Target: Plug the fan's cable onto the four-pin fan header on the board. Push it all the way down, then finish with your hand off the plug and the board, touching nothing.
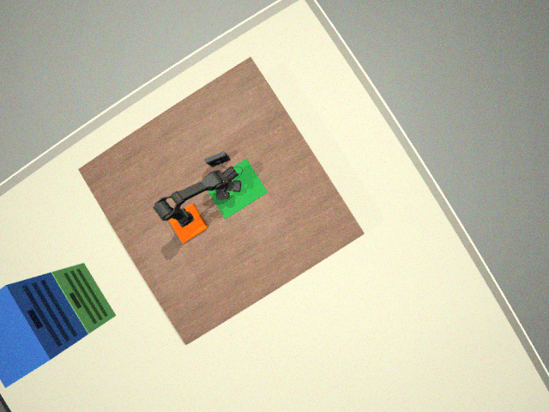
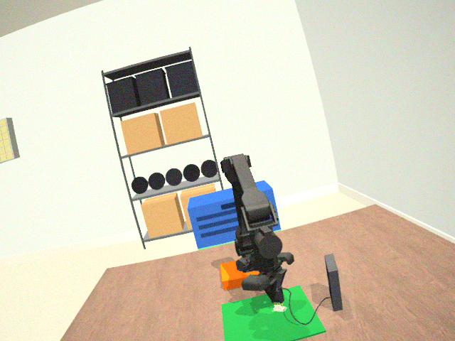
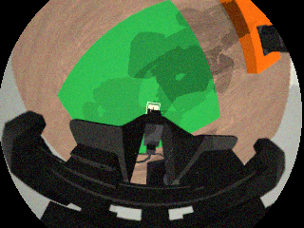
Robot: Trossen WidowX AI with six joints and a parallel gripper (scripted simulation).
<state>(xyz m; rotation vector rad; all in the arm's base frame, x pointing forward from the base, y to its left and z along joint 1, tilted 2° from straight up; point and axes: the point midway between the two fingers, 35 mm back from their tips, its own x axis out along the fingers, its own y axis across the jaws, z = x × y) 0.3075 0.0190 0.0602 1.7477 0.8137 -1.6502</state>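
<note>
The green board (image 1: 255,190) (image 2: 239,322) (image 3: 104,71) lies flat. Its small white fan header (image 2: 279,308) (image 3: 153,104) stands on it, with yellowish pins partly visible in the exterior view. My gripper (image 2: 278,300) (image 3: 153,118) is shut on the dark cable plug (image 3: 153,134), its fingertips just above the header. In the wrist view the fingertips and plug front overlap the header's near edge. Whether the plug touches the pins is not clear. The thin cable (image 2: 291,306) loops over the board to the upright dark fan (image 1: 217,159) (image 2: 333,284).
The orange block (image 1: 195,228) (image 2: 229,280) (image 3: 258,63) is at the arm's base, beside the board. The fan stands close to the board's side on the brown table (image 1: 274,239) (image 2: 146,293). A blue cabinet (image 2: 212,224) and a shelf rack stand beyond the table.
</note>
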